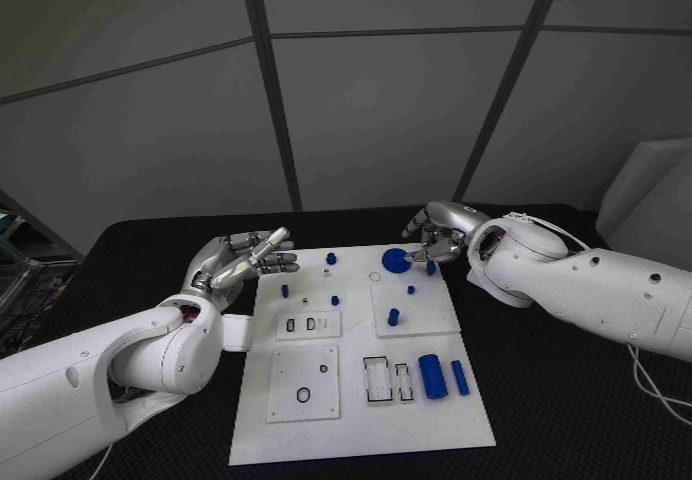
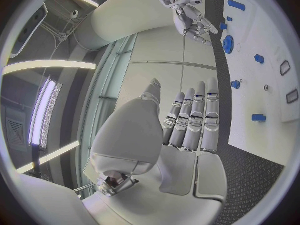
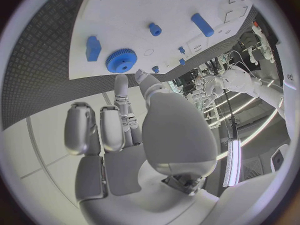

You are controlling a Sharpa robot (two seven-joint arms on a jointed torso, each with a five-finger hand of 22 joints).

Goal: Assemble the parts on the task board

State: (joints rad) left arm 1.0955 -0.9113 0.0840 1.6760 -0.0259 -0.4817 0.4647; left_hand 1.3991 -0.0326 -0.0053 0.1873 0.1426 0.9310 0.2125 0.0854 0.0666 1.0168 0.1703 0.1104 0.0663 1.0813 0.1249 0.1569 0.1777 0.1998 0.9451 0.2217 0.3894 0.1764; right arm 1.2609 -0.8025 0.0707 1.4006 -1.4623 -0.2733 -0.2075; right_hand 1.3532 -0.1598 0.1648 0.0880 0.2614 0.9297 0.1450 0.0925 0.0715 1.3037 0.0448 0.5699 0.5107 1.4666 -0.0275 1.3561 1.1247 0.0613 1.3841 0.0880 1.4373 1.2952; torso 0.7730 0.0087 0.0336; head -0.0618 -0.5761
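Note:
The white task board (image 1: 361,420) lies mid-table. A blue gear (image 1: 398,261) sits at its far end, with a small blue block (image 1: 430,267) beside it at the right edge. Short blue pegs (image 1: 335,299) stand across the far half. Two blue cylinders (image 1: 431,376) lie at the near right. My left hand (image 1: 242,257) hovers off the board's far left corner with its fingers stretched out and nothing in them. My right hand (image 1: 437,235) hangs just beyond the gear (image 3: 120,60), holding nothing, its fingertips (image 2: 199,27) apart and above the block (image 3: 94,47).
The board carries recessed slots (image 1: 309,325), a black ring (image 1: 303,394) and rectangular frames (image 1: 387,380). Black table (image 1: 577,410) shows on both sides of the board. A metal rack (image 1: 18,262) stands at the far left and a white object (image 1: 656,190) at the far right.

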